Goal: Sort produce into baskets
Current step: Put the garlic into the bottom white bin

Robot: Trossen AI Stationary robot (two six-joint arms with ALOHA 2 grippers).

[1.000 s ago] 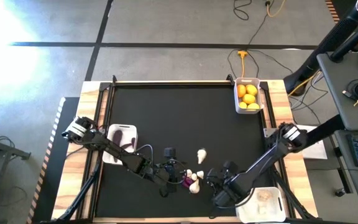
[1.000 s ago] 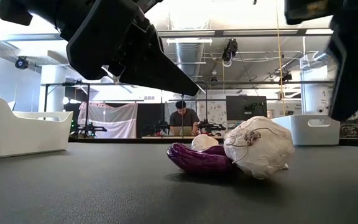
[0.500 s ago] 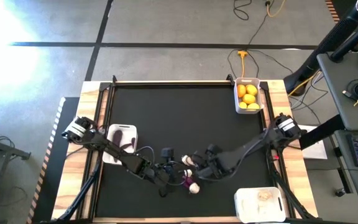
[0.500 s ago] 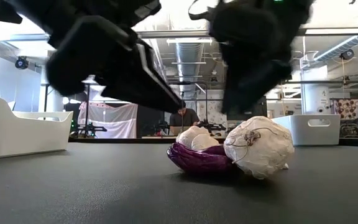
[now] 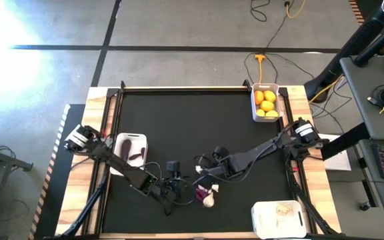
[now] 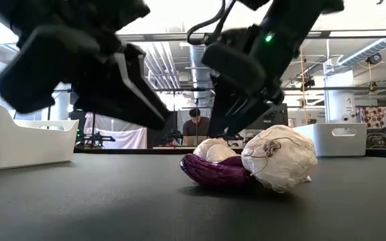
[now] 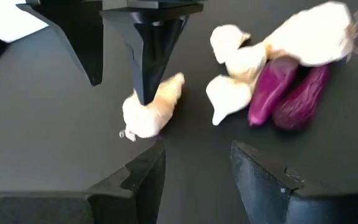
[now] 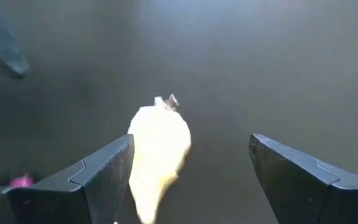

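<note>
A lone whitish garlic bulb (image 8: 158, 149) (image 7: 149, 112) lies on the black mat between the fingers of my open right gripper (image 8: 191, 143) (image 5: 203, 173), close to one finger. A cluster of garlic bulbs (image 7: 232, 74) and two purple vegetables (image 7: 288, 93) lies beside it (image 6: 278, 157). My left gripper (image 7: 194, 149) (image 5: 177, 183) is open and low, pointing at the lone bulb and the cluster from the left with nothing between its fingers. My right gripper comes down at a slant from above over the lone bulb. One fingertip (image 7: 145, 87) stands right at the bulb's side (image 7: 157, 99); I cannot tell whether it touches. The bulb lies on the mat.
A white basket with purple vegetables (image 5: 131, 148) stands at the left edge. One with yellow citrus (image 5: 267, 101) is at the far right corner. One holding garlic (image 5: 279, 217) is at the near right. A person sits in the room behind (image 6: 194, 127).
My right gripper has swung from beside the near-right garlic basket toward the table's left and far side and now stands over the lone bulb. My left gripper has drawn back a little toward the left. The lone bulb has shifted toward the left; the cluster has not moved.
</note>
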